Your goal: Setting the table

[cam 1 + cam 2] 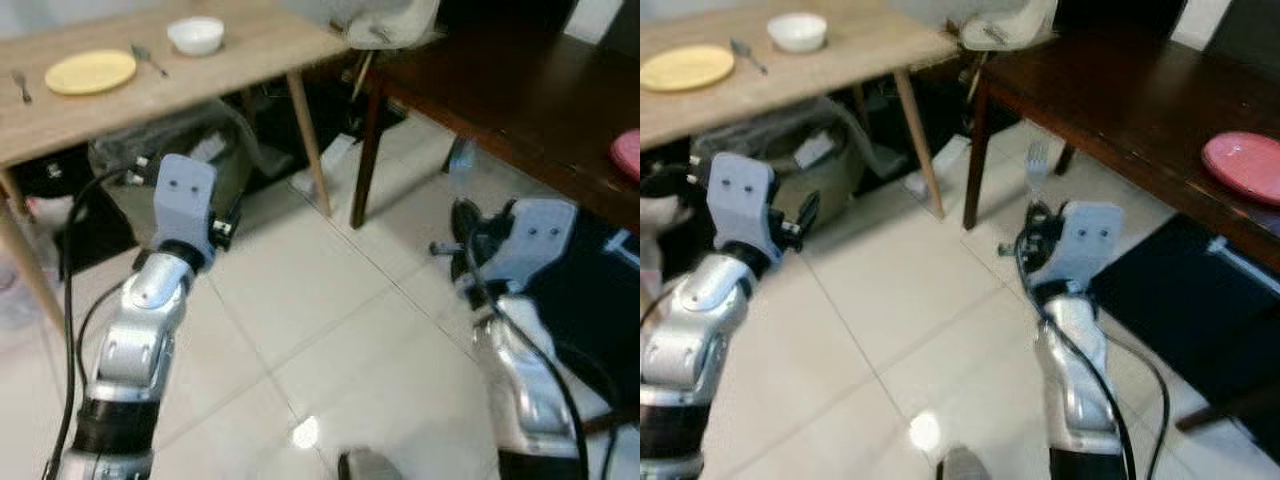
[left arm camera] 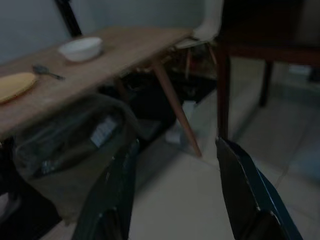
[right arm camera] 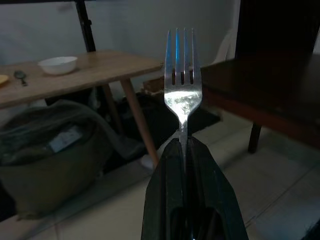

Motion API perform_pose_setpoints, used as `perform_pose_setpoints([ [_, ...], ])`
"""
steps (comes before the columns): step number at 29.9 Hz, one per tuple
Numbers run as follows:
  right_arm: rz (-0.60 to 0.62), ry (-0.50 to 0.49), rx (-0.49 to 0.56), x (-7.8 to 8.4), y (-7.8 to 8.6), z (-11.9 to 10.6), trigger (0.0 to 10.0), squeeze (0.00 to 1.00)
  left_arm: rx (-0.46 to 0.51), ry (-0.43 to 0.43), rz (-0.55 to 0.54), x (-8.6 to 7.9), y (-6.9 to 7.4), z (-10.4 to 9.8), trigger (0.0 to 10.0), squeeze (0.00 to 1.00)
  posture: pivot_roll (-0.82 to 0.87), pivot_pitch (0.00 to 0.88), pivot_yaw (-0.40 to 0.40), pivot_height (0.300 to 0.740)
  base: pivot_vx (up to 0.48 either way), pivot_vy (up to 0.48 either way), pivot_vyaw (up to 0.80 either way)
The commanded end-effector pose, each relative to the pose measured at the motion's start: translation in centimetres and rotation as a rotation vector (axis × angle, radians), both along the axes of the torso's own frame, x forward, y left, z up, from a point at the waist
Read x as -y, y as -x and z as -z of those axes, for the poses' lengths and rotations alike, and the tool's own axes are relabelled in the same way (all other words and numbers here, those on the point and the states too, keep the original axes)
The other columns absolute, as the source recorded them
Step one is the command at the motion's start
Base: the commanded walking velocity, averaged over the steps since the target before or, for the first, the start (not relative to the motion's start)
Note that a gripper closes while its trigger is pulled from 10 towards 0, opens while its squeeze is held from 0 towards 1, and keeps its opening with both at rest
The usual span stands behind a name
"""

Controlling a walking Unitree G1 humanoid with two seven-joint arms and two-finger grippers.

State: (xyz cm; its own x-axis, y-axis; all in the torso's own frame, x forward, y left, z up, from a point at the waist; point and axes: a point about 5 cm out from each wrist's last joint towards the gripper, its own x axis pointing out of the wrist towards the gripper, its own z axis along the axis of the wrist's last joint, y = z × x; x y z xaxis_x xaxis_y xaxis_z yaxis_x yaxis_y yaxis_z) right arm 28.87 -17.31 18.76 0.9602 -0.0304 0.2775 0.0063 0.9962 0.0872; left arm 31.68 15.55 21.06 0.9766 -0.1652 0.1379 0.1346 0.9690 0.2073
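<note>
Two tables stand ahead: a light wooden table (image 1: 250, 60) and, right of it, a dark table (image 1: 1120, 100). On the light table sit a yellow plate (image 1: 90, 71), spoon (image 1: 148, 59) and white bowl (image 1: 195, 35), contents not discernible. The right gripper (image 3: 183, 150), fingers closed, holds a fork (image 3: 182, 85) upright, short of the dark table, which carries a pink plate (image 1: 1245, 165). The left gripper (image 2: 175, 195) is spread open, holding nothing.

Pale tiled floor (image 1: 300, 330) between light wooden table (image 1: 260, 50) and dark table (image 1: 1120, 100).
</note>
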Motion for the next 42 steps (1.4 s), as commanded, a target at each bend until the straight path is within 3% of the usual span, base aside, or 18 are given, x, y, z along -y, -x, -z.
perform_pose_setpoints([
  [1, -0.005, -0.025, 0.003, -0.32, -0.05, 0.02, 10.0, 0.0, -0.011, -0.01, -0.029, -0.85, 0.14, 0.37, 10.0, 0.0, -0.08, 0.034, 0.052, 0.74, 0.48, 0.0, 0.0],
  [9, 0.012, -0.059, -0.002, -0.05, -0.05, 0.1, 10.0, 0.0, -0.012, -0.011, -0.027, -0.84, 0.15, 0.38, 10.0, 0.0, -0.08, 0.034, 0.052, 0.74, 0.48, 0.0, 0.0],
  [36, 0.037, -0.074, 0.0, 0.63, -0.26, -0.1, 10.0, 0.0, -0.01, -0.009, -0.021, -0.73, 0.07, 0.33, 10.0, 0.0, -0.08, 0.04, 0.054, 0.74, 0.48, 0.0, -0.78],
  [42, 0.032, -0.061, 0.006, 0.67, -0.32, -0.22, 10.0, 0.0, -0.01, -0.008, -0.021, -0.7, 0.06, 0.33, 10.0, 0.0, -0.08, 0.04, 0.054, 0.74, 0.48, 0.0, 0.0],
])
